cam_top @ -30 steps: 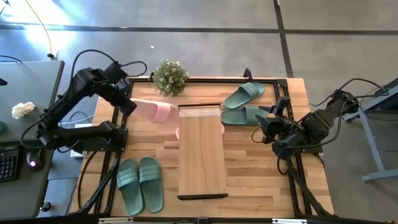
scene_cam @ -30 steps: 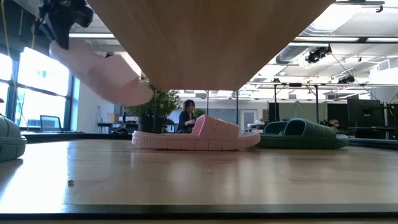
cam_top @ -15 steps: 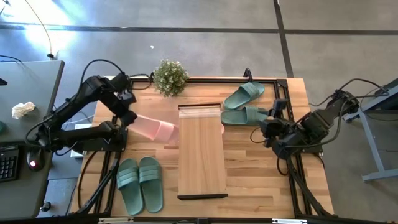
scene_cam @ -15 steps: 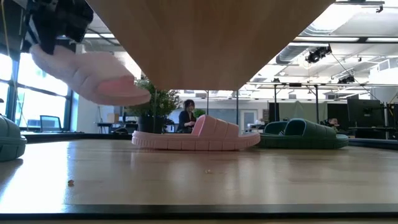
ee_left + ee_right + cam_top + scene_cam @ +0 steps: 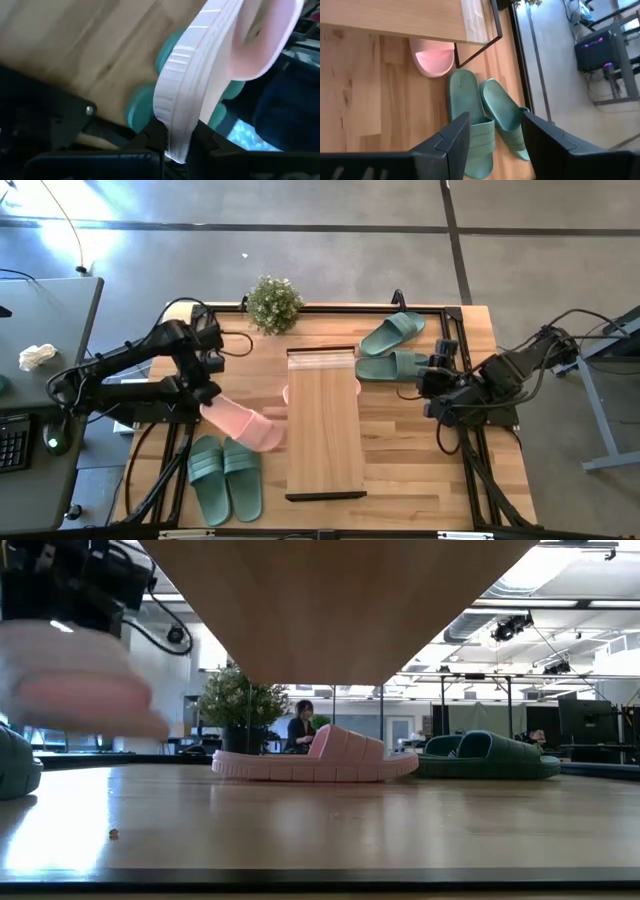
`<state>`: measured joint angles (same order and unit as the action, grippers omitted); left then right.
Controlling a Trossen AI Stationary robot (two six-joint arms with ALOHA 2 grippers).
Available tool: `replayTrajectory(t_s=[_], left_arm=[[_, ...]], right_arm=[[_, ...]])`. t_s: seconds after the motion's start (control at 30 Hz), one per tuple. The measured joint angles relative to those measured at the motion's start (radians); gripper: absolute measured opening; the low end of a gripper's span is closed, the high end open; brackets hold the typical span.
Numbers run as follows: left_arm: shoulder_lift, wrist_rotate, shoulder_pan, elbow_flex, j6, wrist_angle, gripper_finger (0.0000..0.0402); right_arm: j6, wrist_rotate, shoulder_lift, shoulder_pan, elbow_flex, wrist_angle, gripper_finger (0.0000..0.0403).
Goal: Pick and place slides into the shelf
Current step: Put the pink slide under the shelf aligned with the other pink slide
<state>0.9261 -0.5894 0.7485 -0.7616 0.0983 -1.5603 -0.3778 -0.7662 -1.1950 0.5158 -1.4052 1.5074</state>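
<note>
My left gripper point(image 5: 210, 402) is shut on a pale pink slide point(image 5: 243, 425), held over the table's left side just beyond a sage-green pair point(image 5: 225, 476) that lies sole-down near the front edge. The other pink slide point(image 5: 315, 755) lies sole-down under the shelf point(image 5: 325, 420), a long light-wood rack in the middle of the table. My right gripper point(image 5: 495, 145) hangs open above the second green pair point(image 5: 487, 122) at the far right, touching nothing. My left gripper pinches the pink slide's sole at the end away from the strap point(image 5: 176, 136), one finger on each face. The fingers slant down from the table's left. The slide is lifted clear and reaches away from the fingers, strap end point(image 5: 260, 40) farthest out.
A potted plant point(image 5: 273, 303) stands at the far edge, left of the shelf. Bare wood lies between the shelf and the near green pair, and right of the shelf toward the near edge. A desk with a keyboard stands off the table's left.
My left gripper has come down and toward the table's near edge, tipping further downward, and has carried the pink slide from beside the plant to just beyond the near green pair. The slide stays clear of the table. My right gripper has turned a little in place.
</note>
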Motion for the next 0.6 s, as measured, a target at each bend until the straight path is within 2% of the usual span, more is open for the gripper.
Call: replayTrajectory(t_s=[0.1, 0.23, 0.43, 0.6], left_arm=[[0.0, -0.001, -0.034, -0.008, 0.091, 0.097, 0.0028], [0.002, -0.091, -0.061, -0.009, 0.189, 0.295, 0.0028], [0.08, -0.033, -0.102, -0.009, 0.226, 0.276, 0.0028], [0.16, -0.038, -0.17, -0.009, 0.273, 0.373, 0.0027]], right_arm=[[-0.019, 0.0, 0.0, -0.006, 0.0, 0.0, 0.0167], [-0.026, 0.0, 0.0, -0.006, 0.0, -0.001, 0.0167], [-0.044, 0.0, 0.0, -0.006, 0.0, -0.004, 0.0167], [-0.05, 0.0, 0.0, -0.006, 0.0, -0.006, 0.0167]])
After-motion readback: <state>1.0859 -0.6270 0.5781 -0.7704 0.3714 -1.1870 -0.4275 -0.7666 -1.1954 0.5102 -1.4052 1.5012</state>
